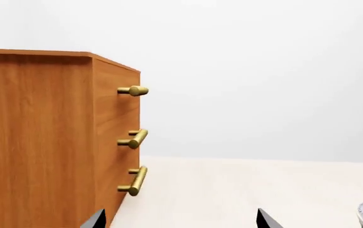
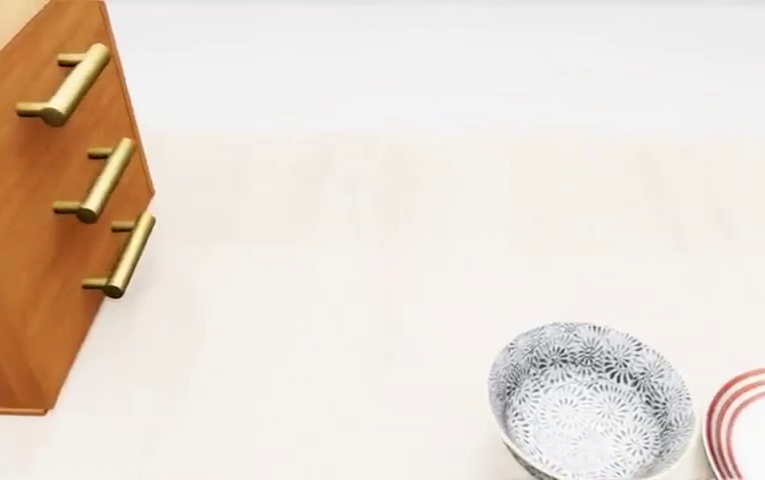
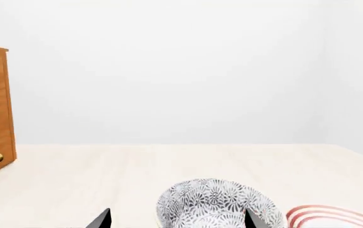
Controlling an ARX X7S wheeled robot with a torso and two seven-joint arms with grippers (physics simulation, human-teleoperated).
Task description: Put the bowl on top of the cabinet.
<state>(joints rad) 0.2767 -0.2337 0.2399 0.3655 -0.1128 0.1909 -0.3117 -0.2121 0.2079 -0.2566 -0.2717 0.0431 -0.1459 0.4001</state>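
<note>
Right now bowl (image 2: 592, 400) sits near-right on tabletop (image 2: 396, 260), well apart from cabinet (image 2: 35, 250) far-left; both grippers' jaws spread, w/ right gripper (image 3: 176, 219) lined up behind bowl for pickup.

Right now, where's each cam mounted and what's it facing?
Head: high on the robot, looking down at the cabinet, bowl and plate; no arms visible.
Left wrist: near the left gripper, facing the cabinet's side and handles; two dark tips show.
Right wrist: near the right gripper, low behind the bowl; tips show.
All three share cabinet and bowl.
</note>
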